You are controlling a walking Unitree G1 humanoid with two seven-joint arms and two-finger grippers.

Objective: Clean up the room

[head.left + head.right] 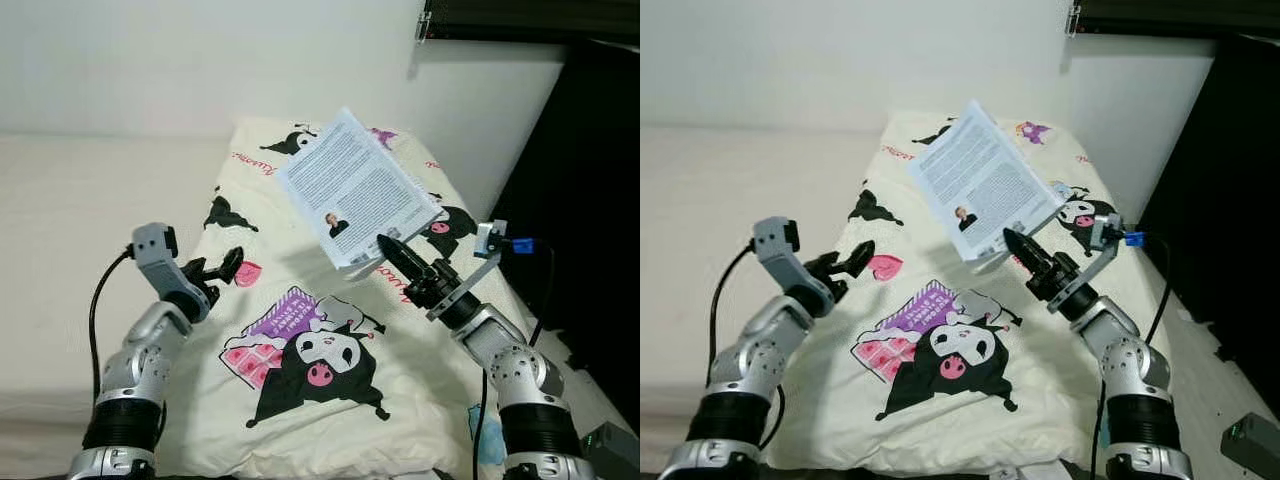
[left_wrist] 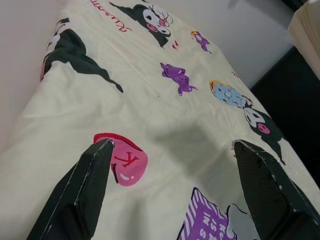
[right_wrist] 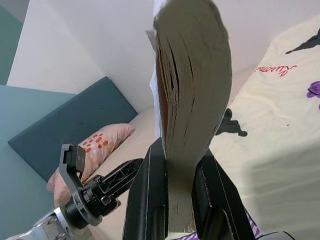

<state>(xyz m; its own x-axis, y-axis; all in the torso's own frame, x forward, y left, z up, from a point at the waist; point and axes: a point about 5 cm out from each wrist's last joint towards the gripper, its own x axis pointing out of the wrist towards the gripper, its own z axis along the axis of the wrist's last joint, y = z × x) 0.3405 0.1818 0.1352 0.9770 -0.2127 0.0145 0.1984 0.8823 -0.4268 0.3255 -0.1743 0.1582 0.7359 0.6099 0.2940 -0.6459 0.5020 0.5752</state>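
My right gripper (image 1: 392,248) is clamped on a book (image 1: 357,188), with both black fingers pressed against its lower edge, one on each side of the closed pages. The book is held in the air above the blanket (image 1: 330,330), over the blanket's right half and nearer its far edge than its near edge. The book is tilted, with its back cover facing the head camera; the cover carries printed text and a small portrait photo. In the right wrist view the page block (image 3: 192,100) rises between my two fingers (image 3: 147,200), and the pages fan slightly apart near the top. My left gripper (image 1: 215,270) hovers over the left edge of the blanket with its fingers spread apart and nothing between them. In the left wrist view the two fingertips (image 2: 87,185) are apart, the left one beside a red heart print (image 2: 125,160) on the fabric below; I cannot tell whether they touch the fabric. The blanket is pale yellow with black-and-white cartoon figures, and it covers the right part of the bed (image 1: 70,200). A white wall (image 1: 200,60) runs behind the far edge of the bed. In the right wrist view a pink patterned pillow (image 3: 102,142) lies against a dark teal headboard (image 3: 75,117).
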